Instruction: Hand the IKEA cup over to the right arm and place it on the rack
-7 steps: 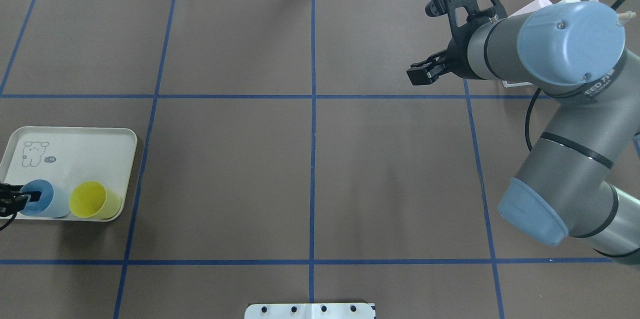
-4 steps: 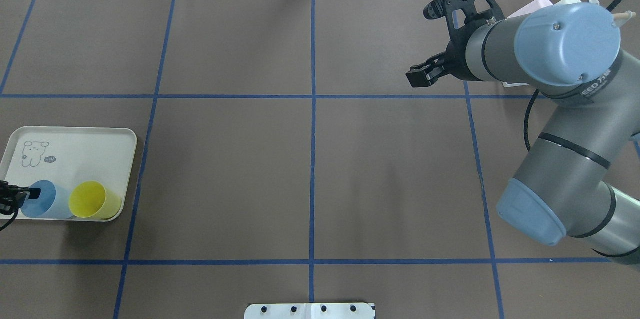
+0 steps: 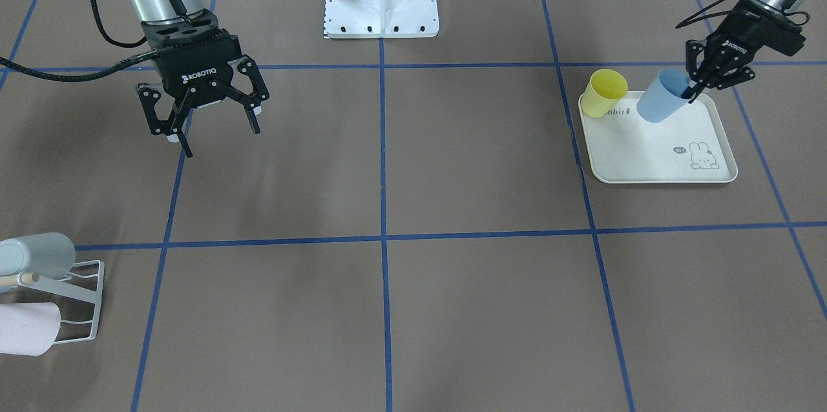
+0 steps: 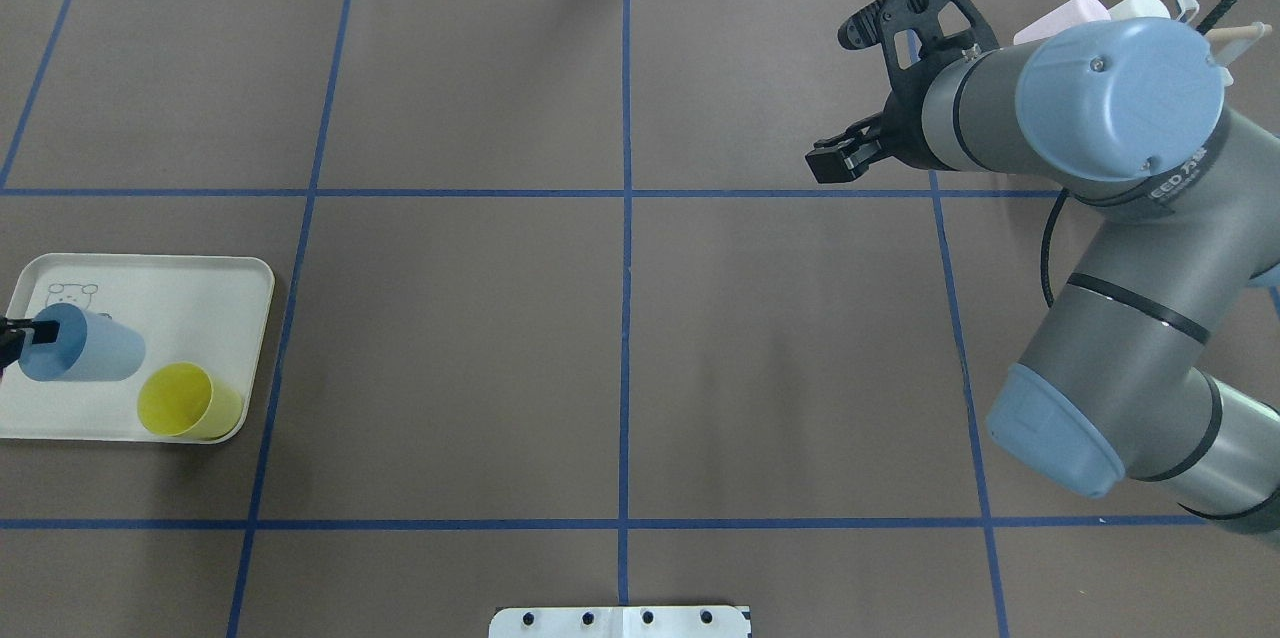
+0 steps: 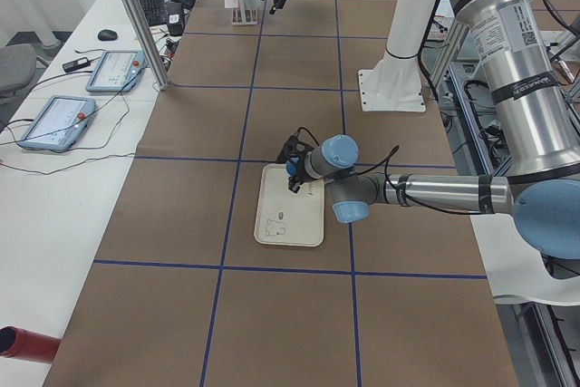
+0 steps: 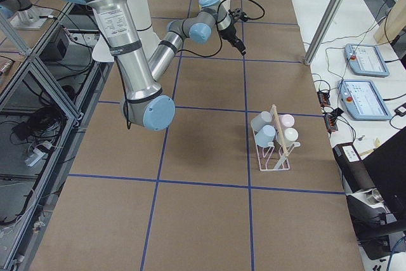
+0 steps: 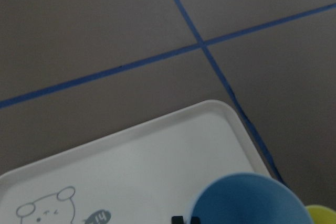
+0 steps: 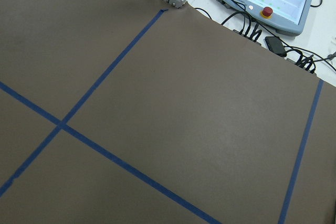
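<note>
Steadiness matters: the left gripper [image 3: 696,88], pinching the rim of the tilted blue cup [image 3: 659,105], should carry it clear of the yellow cup [image 3: 605,93] toward the wide-spread right gripper [image 3: 210,134].

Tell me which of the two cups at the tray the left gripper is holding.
The blue cup: it is tilted, its rim pinched by the left gripper. The yellow cup stands upright on the tray, untouched.

Tray [image 4: 180,308] left, rack [image 6: 278,134] far right.
</note>
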`<state>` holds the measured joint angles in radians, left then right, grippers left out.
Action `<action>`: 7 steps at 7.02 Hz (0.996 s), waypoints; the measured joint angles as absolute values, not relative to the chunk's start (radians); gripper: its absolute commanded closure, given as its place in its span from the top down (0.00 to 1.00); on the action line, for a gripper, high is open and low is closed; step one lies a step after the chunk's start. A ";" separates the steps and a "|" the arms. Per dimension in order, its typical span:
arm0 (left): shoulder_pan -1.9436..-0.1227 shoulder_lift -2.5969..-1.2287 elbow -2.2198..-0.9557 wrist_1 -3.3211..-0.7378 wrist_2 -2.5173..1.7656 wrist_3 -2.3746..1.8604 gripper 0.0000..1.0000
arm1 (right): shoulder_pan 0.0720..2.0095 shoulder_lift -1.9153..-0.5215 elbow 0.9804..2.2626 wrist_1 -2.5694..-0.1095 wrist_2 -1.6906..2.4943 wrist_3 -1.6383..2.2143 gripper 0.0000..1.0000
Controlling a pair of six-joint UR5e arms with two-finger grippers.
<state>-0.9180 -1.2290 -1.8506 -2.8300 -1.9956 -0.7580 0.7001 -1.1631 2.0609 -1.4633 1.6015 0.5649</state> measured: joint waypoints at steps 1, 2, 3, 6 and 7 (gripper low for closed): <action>-0.935 -1.275 -1.868 -2.828 -1.999 -0.824 0.00 | 0.689 -1.167 2.039 -1.387 1.573 0.566 1.00; -0.944 -1.339 -1.885 -2.825 -2.018 -0.962 0.00 | 0.674 -1.170 1.997 -1.264 1.545 0.568 1.00; -0.947 -1.412 -1.910 -2.821 -2.054 -1.153 0.00 | 0.656 -1.171 1.937 -1.112 1.527 0.567 1.00; -0.931 -1.598 -2.040 -2.817 -2.090 -1.742 0.00 | 0.620 -1.145 1.864 -0.906 1.517 0.546 0.98; -0.904 -1.658 -2.052 -2.814 -2.091 -1.891 0.00 | 0.608 -1.139 1.863 -0.897 1.507 0.520 0.98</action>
